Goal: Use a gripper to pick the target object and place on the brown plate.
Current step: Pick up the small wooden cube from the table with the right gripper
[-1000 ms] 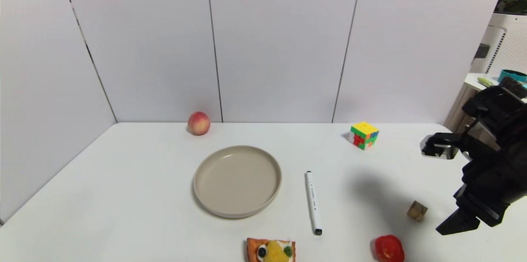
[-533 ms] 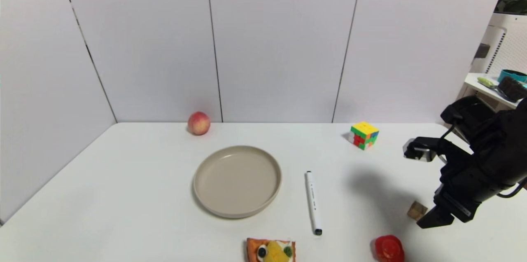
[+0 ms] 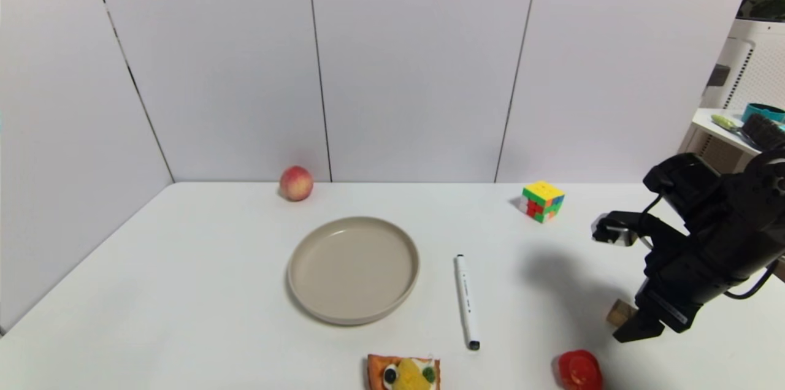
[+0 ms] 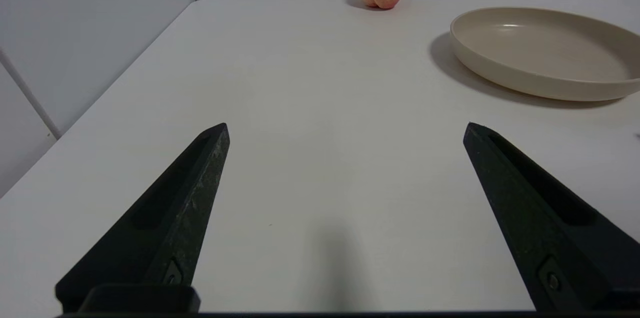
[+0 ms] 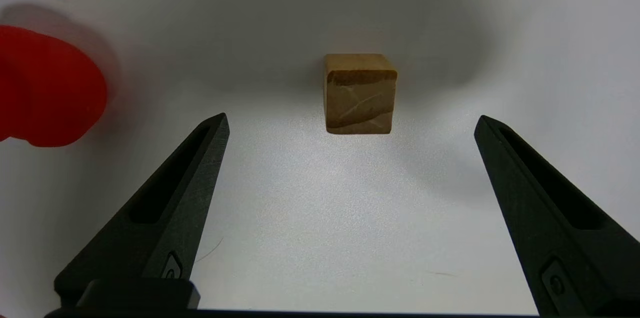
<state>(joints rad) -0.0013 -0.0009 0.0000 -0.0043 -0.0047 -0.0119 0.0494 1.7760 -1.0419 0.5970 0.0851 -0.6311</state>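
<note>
The small tan wooden cube (image 3: 619, 313) sits on the white table at the front right, partly hidden by my right gripper (image 3: 631, 332). In the right wrist view the cube (image 5: 359, 93) lies just beyond the open gripper (image 5: 351, 123), centred between the two fingers and untouched. The beige-tan plate (image 3: 354, 268) sits empty at the table's middle; its rim also shows in the left wrist view (image 4: 530, 75). My left gripper (image 4: 346, 128) is open and empty over bare table left of the plate, out of the head view.
A red round object (image 3: 579, 370) lies just left of the cube, near the front edge. A white marker (image 3: 467, 301) lies between plate and cube. A multicoloured puzzle cube (image 3: 542, 200) and a peach (image 3: 296, 183) sit at the back. A toy sandwich (image 3: 403, 373) is at the front.
My right arm has moved left and down towards the wooden cube; its fingers now stop just short of the cube and partly hide it in the head view. Nothing else moved.
</note>
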